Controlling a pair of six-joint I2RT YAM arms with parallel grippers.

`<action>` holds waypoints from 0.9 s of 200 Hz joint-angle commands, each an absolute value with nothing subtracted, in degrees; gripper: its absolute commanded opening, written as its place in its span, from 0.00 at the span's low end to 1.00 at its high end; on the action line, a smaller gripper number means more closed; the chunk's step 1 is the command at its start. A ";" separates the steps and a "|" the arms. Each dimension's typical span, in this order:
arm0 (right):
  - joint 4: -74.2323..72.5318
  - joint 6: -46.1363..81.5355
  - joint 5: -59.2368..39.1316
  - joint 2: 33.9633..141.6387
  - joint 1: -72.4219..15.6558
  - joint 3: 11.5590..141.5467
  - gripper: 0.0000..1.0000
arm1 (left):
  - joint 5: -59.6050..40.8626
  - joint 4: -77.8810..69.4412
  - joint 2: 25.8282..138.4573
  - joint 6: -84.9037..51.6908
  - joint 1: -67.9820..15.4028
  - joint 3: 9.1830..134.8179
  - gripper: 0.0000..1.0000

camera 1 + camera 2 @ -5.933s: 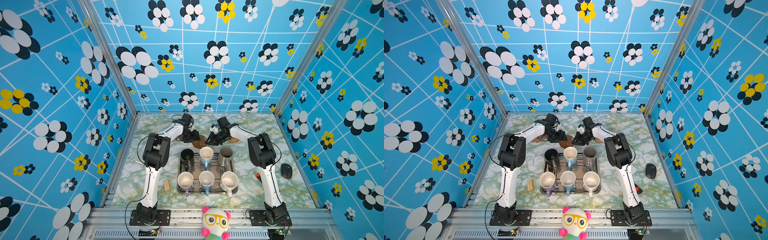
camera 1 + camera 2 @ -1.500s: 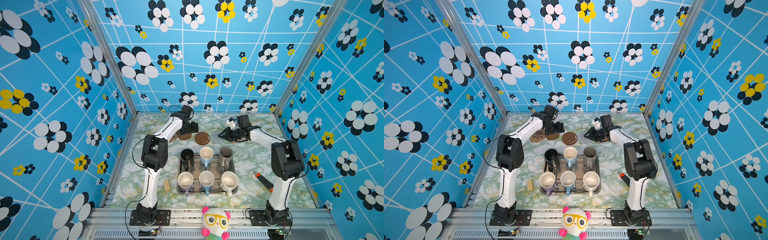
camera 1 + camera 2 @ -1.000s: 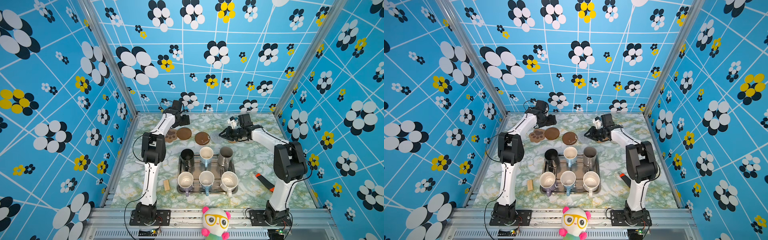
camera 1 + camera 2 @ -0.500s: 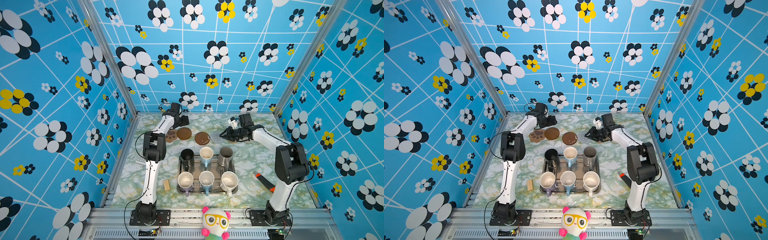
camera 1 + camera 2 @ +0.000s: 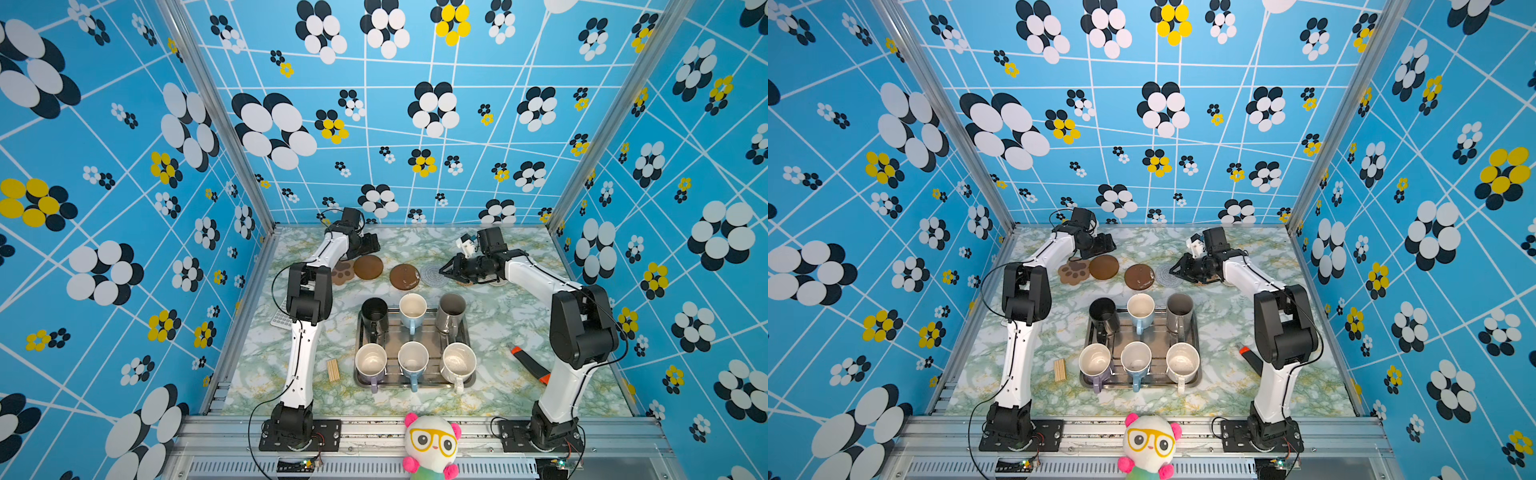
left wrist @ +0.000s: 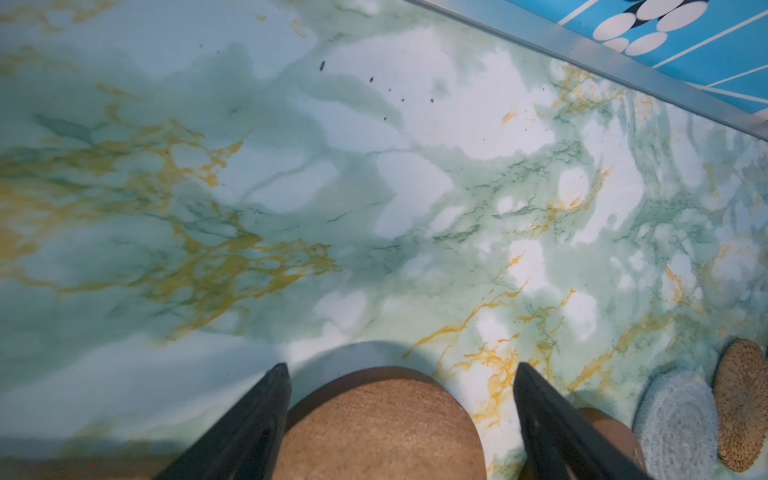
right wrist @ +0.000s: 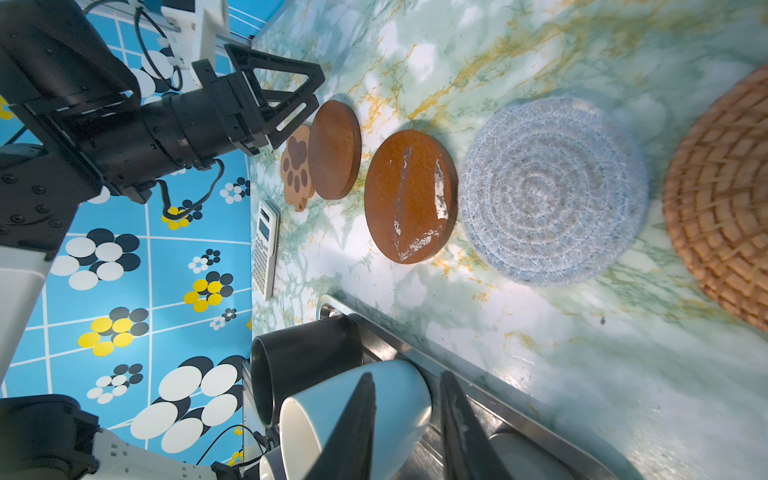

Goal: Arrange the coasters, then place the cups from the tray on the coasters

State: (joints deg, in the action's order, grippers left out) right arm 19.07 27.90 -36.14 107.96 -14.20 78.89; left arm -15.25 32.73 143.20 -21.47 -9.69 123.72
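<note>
Behind the tray the coasters lie in a row: tan paw (image 5: 1074, 272), brown disc (image 5: 368, 267), scratched brown disc (image 5: 404, 276), grey-blue woven round (image 5: 432, 275). The tan rattan one (image 7: 723, 199) and a pale beige one (image 5: 496, 282) are partly hidden under the right arm. My left gripper (image 6: 401, 370) hangs open just above the far edge of the first disc (image 6: 382, 428). Hovering over the grey-blue round's right edge, my right gripper (image 5: 442, 270) has its jaws a little apart and empty. Several cups stand in the tray (image 5: 415, 384), among them black (image 5: 374, 313), light blue (image 5: 412, 309) and grey (image 5: 451, 309).
A calculator (image 5: 280, 318) lies by the left arm's elbow. Next to the tray's left side lies a small bundle of wooden sticks (image 5: 332, 370), and to its right an orange-and-black tool (image 5: 530, 361). A plush toy (image 5: 432, 440) sits on the front rail. Blue walls close three sides.
Since about six seconds ago both grippers have parted. Over the last second neither arm has visibly moved.
</note>
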 commanded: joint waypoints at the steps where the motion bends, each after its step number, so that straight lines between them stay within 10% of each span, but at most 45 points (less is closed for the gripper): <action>1: 19.94 27.25 -35.90 105.87 -13.97 77.43 0.29 | -16.41 33.13 142.83 -21.90 -9.23 121.91 0.85; 180: 17.87 28.30 -38.58 109.25 -15.72 77.86 0.29 | -19.96 28.24 137.95 -25.47 -12.00 112.68 0.84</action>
State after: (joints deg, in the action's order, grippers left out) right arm 18.57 27.94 -37.12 107.46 -15.05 76.77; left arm -18.33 26.46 138.93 -23.97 -11.05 114.56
